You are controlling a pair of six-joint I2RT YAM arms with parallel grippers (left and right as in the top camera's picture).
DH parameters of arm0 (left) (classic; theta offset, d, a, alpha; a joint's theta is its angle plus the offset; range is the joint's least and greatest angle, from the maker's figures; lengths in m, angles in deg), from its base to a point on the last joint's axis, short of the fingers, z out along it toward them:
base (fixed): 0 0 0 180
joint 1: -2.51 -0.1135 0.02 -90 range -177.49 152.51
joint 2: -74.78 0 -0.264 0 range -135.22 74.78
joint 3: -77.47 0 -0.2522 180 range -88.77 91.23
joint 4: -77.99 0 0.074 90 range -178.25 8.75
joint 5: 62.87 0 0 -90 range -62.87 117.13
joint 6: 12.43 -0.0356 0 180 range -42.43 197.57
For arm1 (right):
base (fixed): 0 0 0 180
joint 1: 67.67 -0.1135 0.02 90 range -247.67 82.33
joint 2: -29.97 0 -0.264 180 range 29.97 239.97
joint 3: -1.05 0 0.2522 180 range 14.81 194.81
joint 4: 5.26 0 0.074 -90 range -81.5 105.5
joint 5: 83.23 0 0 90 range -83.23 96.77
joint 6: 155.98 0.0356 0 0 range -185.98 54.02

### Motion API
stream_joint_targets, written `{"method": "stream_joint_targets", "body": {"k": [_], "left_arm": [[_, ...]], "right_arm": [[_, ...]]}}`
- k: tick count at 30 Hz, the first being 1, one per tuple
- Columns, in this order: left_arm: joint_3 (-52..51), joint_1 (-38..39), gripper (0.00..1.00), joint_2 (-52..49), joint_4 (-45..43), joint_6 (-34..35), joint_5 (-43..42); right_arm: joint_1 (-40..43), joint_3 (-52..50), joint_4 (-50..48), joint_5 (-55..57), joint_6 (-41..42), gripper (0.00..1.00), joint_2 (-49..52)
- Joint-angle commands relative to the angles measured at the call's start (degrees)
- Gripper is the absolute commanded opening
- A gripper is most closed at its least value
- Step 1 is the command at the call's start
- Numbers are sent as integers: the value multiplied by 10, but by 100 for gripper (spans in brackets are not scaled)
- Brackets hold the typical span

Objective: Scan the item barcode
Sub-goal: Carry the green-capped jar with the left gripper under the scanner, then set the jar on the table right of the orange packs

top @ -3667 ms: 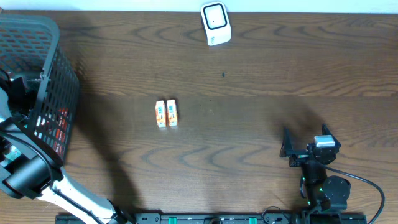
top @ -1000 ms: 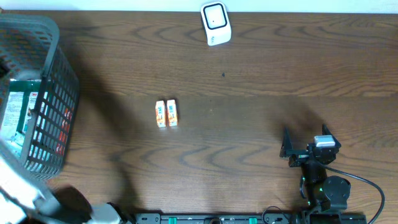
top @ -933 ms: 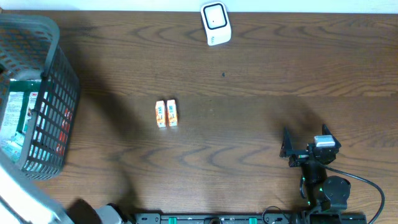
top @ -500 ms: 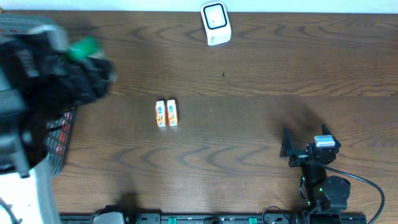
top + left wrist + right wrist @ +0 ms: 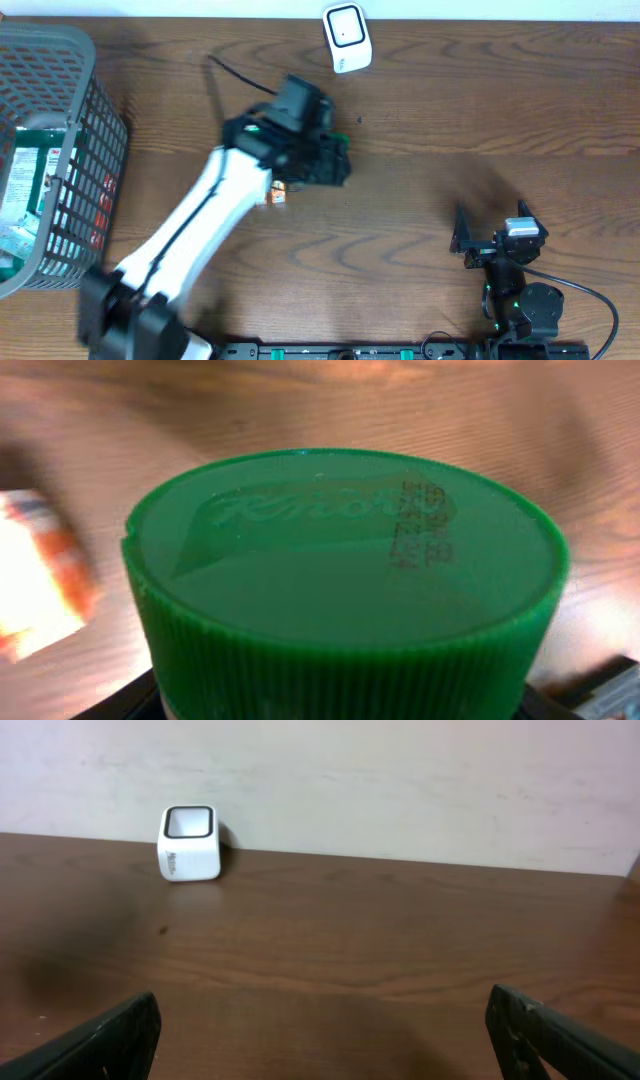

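Resting at the near right of the wooden table [image 5: 450,110], the right gripper [image 5: 460,237] has its fingers [image 5: 110,1038] spread wide apart. Farther in, the white left arm [image 5: 200,220] stretches diagonally over the middle of the table. Its left gripper [image 5: 328,160] is clamped on a jar [image 5: 340,580] with a ribbed green lid, held over the wood. The lid fills the wrist camera's view, with a raised brand name and a printed code on its top. Just beside the gripper, on its near left, lie two small orange-and-white boxes [image 5: 277,197], partly hidden under the arm. A grey plastic basket [image 5: 95,70] holding packaged goods stands at the left edge. At the far edge, well apart from the jar, the white scanner [image 5: 346,38] stands near the wall.
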Motion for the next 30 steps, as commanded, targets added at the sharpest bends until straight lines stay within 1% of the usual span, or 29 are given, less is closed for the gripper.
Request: {"method": "stream_joint_targets", "body": {"k": [1, 5, 10, 13, 14, 15, 16, 17, 21, 24, 26, 30], "left_arm": [[5, 26, 37, -51, -24, 31, 21], [5, 38, 37, -112, -33, 54, 74], [5, 40, 38, -160, -33, 72, 77], [5, 48, 38, -180, -28, 72, 77], [5, 49, 40, -185, -30, 72, 77], [5, 50, 45, -187, -31, 72, 77], [5, 50, 58, -188, -32, 72, 77], [5, 50, 63, -188, -34, 72, 77], [7, 49, 69, -188, -34, 72, 75], [8, 49, 79, -185, -33, 72, 75], [10, 49, 83, -177, -33, 72, 75], [19, 49, 84, -152, -34, 71, 78]], "right_arm": [[2, -1, 2, 1, 7, 99, -3], [2, -1, 2, 1, 7, 99, -3], [2, -1, 2, 1, 7, 99, -3], [2, -1, 2, 1, 7, 99, -3], [2, -1, 2, 1, 7, 99, -3], [2, -1, 2, 1, 7, 99, -3], [2, -1, 2, 1, 7, 99, -3], [2, -1, 2, 1, 7, 99, -3], [2, -1, 2, 1, 7, 99, -3], [2, -1, 2, 1, 7, 99, -3], [2, -1, 2, 1, 7, 99, -3], [2, -1, 2, 1, 7, 99, -3]]}}
